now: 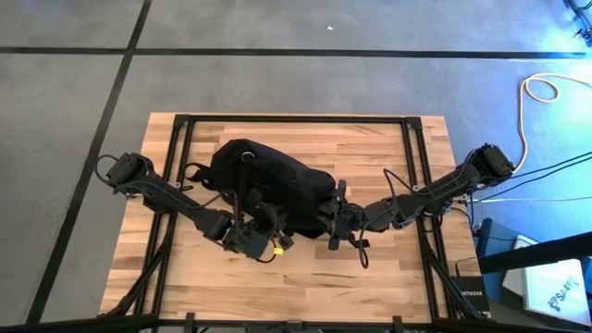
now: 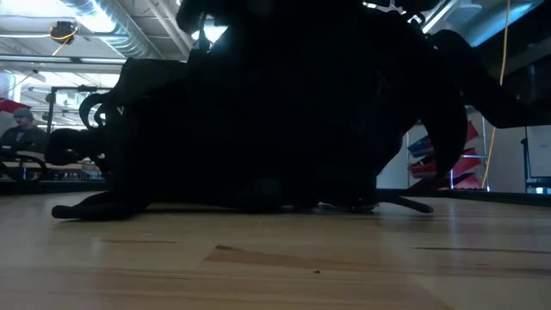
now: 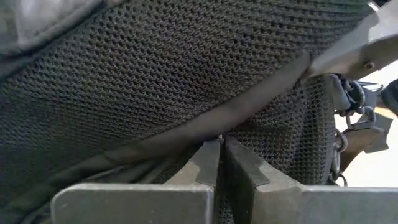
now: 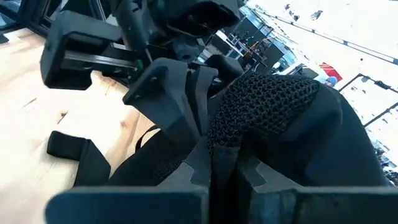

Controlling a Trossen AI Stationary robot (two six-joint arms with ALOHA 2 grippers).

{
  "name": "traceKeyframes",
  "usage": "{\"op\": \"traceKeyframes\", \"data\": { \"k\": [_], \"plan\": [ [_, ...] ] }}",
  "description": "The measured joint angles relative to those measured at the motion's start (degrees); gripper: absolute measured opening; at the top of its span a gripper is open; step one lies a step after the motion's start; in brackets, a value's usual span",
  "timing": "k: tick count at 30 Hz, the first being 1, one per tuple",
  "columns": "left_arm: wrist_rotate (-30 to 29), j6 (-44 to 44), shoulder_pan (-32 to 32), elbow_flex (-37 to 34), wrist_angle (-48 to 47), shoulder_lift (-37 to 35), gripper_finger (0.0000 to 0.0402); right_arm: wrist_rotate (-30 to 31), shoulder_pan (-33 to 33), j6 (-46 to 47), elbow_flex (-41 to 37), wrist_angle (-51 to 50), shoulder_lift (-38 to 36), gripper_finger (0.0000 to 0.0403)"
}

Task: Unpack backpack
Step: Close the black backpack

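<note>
The backpack [image 1: 264, 180] lies mid-bench, nearer the far edge. The left gripper [image 3: 221, 146] is pinched closed on its mesh seam; the right gripper [image 4: 211, 149] is clamped on mesh fabric. Such thin pinches could slip if both pull apart.

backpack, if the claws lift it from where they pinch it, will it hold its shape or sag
Probably sag: the backpack lies slumped and lumpy on the table, so it looks soft. Both the left claw and right claw pinch thin mesh folds, which would likely stretch before the bulk rises.
</note>
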Motion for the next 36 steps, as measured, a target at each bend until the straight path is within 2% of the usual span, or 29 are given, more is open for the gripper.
{"op": "traceKeyframes", "data": {
  "k": [4, 7, 11, 13, 15, 22, 26, 28, 30, 34, 36],
  "plan": [
    [-4.4, 5.8, -2.2, 2.3, -0.7, -0.2, 0.0, -0.7, 0.0, 1.4, 0.0, 0.6, 0.0, 0.0019],
    [-7.1, 10.0, -3.7, 4.3, -0.3, -0.6, 0.0, -2.6, 0.0, 1.4, 0.1, 0.2, -0.1, 0.0053],
    [-7.8, 11.4, -4.2, 5.4, 0.2, -0.7, 0.0, -4.1, 0.0, 0.2, 0.1, -0.7, -0.1, 0.0107],
    [-7.8, 11.2, -4.0, 5.4, 0.1, -0.7, 0.0001, -4.7, 0.0, 0.0, 0.1, -0.6, -0.1, 0.0115],
    [-7.8, 11.1, -3.9, 5.4, 0.0, -0.7, 0.0001, -5.5, 0.0, 0.0, 0.1, -0.6, -0.1, 0.0108],
    [-7.8, 10.4, -4.1, 5.4, 0.0, -0.7, 0.0001, -4.8, 0.0, 0.1, 0.1, -0.8, -0.1, 0.0046],
    [-7.2, 9.6, -4.2, 5.4, -0.1, -0.7, 0.0001, -4.6, 0.0, 0.1, 0.1, -1.1, -0.1, 0.0047],
    [-6.8, 9.6, -4.2, 5.4, -0.1, -0.7, 0.0001, -4.4, 0.0, -0.3, 0.1, -1.2, -0.1, 0.007],
    [-6.7, 9.5, -4.2, 5.4, -0.2, -0.7, 0.0001, -4.9, 0.0, -1.7, 0.1, -1.4, -0.1, 0.0109],
    [-6.6, 9.8, -4.6, 5.4, -0.5, -0.7, 0.0, -6.3, 0.8, -7.3, 0.2, -6.5, -0.4, 0.0225],
    [-6.7, 9.2, -4.8, 5.4, -1.3, -0.7, 0.0, -2.9, 0.9, -9.8, 0.2, -9.4, -0.4, 0.0289]
  ]
}}
